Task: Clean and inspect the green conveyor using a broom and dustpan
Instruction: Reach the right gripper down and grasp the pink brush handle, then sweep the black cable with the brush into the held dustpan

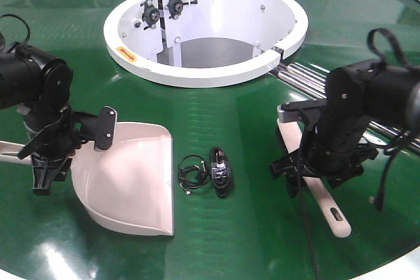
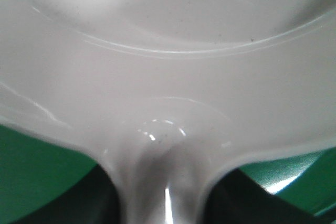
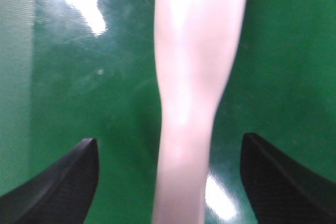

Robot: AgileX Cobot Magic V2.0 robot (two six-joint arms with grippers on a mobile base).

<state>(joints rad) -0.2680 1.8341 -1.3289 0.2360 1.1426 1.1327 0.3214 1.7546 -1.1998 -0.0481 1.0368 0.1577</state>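
The pale pink dustpan (image 1: 131, 178) lies on the green conveyor (image 1: 243, 122) at the left, mouth toward the right. My left gripper (image 1: 56, 155) is shut on its handle neck. In the left wrist view the dustpan (image 2: 168, 66) fills the frame, and the dark fingers (image 2: 100, 205) press both sides of the neck at the gripper (image 2: 163, 203). The broom (image 1: 328, 208) lies on the belt at the right. My right gripper (image 1: 305, 175) stands over it, open. In the right wrist view the broom handle (image 3: 194, 77) runs between the spread fingers (image 3: 63, 182), untouched by the gripper (image 3: 170, 182).
A small black device with a coiled cable (image 1: 220, 172) lies on the belt between dustpan and broom. The white ring opening (image 1: 203, 73) sits behind, with silver rails (image 1: 328, 80) running to the right. The white outer rim (image 1: 394, 270) shows at the front right.
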